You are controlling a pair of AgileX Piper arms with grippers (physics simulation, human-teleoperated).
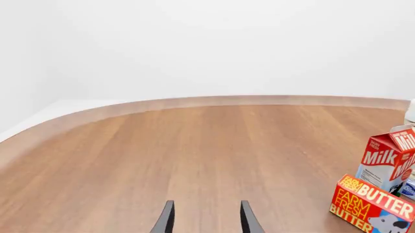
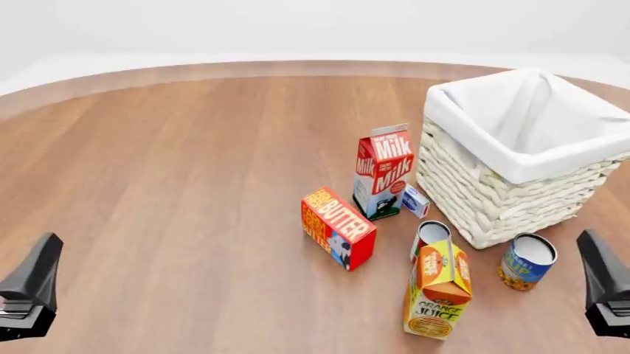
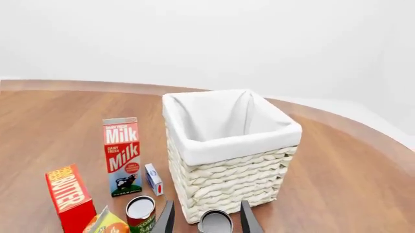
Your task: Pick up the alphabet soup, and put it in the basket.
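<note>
The alphabet soup, a small blue can with an orange band and silver top, stands on the table just in front of the basket. That large white wicker basket has a white cloth liner over its rim. In the right wrist view the soup's silver top shows low between the two fingers, with the basket right behind it. My right gripper is open and holds nothing; it sits at the near right. At the near left, far from the soup, my left gripper is open and holds nothing.
A milk carton, a butter box, an orange juice carton, a red-and-white can and a small blue-white box crowd the space left of the basket and soup.
</note>
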